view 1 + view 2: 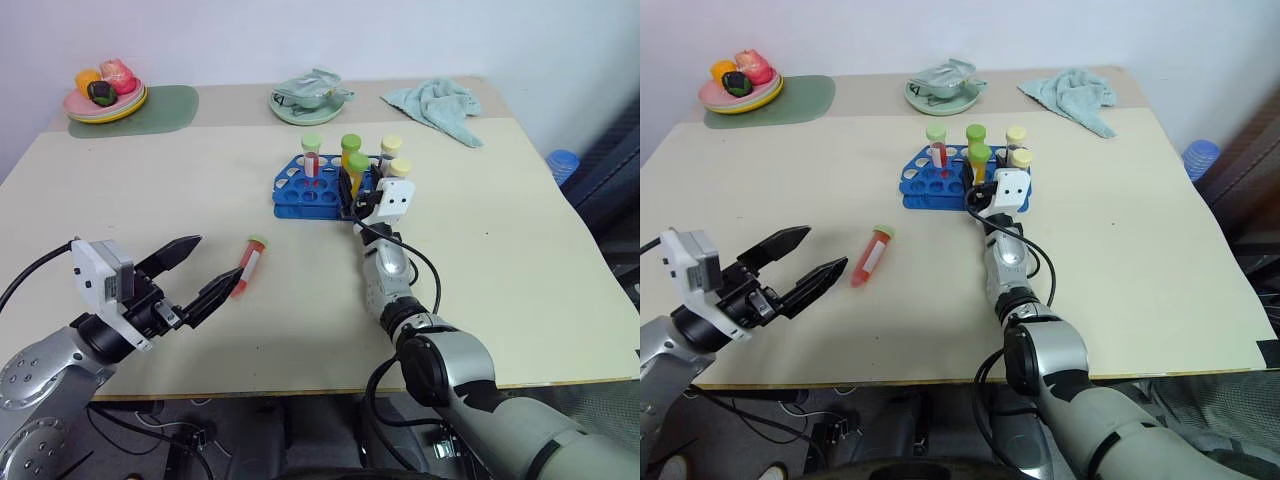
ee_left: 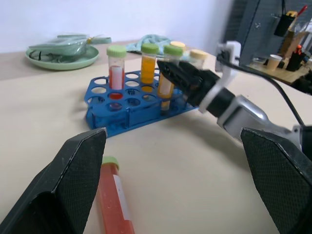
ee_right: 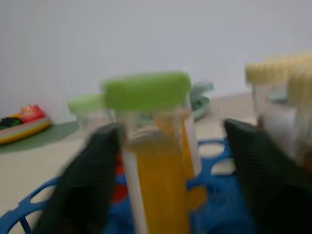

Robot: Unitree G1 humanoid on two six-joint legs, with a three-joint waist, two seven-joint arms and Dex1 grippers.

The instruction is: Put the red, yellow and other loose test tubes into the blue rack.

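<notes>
The blue rack (image 1: 300, 190) stands at the table's middle back and holds a red tube (image 1: 311, 156), yellow tubes and cream-capped tubes upright. My right gripper (image 1: 357, 188) is at the rack's near right corner, open. Its fingers (image 3: 90, 180) stand on either side of a green-capped yellow tube (image 3: 158, 185) that sits in a hole. One loose red tube (image 1: 247, 265) with a green cap lies flat on the table in front of the rack. My left gripper (image 1: 217, 260) hovers just to the left of it, open and empty, pointing toward it (image 2: 114, 200).
At the back left a plate of toy food (image 1: 105, 95) rests on a green mat (image 1: 165, 108). A green plate with a crumpled wrapper (image 1: 312, 100) and a teal cloth (image 1: 438, 105) lie behind the rack. A blue object (image 1: 562, 162) sits off the table's right edge.
</notes>
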